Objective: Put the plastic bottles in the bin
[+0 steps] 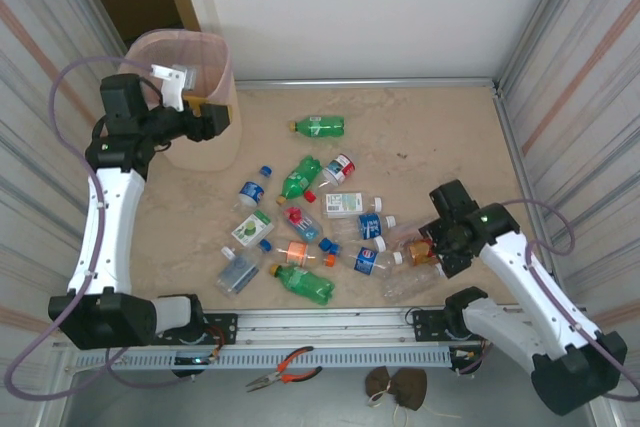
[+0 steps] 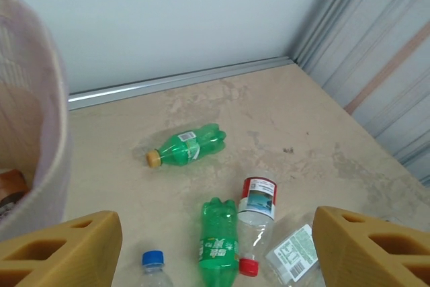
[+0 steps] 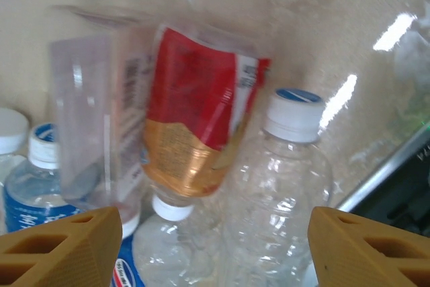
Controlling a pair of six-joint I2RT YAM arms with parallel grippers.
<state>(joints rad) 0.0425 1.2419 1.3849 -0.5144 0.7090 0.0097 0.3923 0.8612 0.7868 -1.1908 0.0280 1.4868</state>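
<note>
Several plastic bottles point(image 1: 310, 237) lie scattered on the beige floor, and a green one point(image 1: 318, 126) lies apart near the back. The bin point(image 1: 150, 52) with its pink liner stands at the back left. My left gripper point(image 1: 215, 119) hovers open beside the bin's rim point(image 2: 47, 132), high above a green bottle point(image 2: 220, 240) and a red-capped clear bottle point(image 2: 256, 216). My right gripper point(image 1: 430, 247) is low over the right end of the pile. It is open, its fingers point(image 3: 60, 250) spread either side of a red-and-orange labelled bottle point(image 3: 195, 119) and a clear white-capped bottle point(image 3: 282, 179), touching neither.
Corrugated walls close in the floor on the left and right, and a white wall stands at the back. A metal rail point(image 1: 330, 325) runs along the near edge. Red-handled pliers point(image 1: 285, 367) and a brown lump point(image 1: 395, 384) lie in front of it.
</note>
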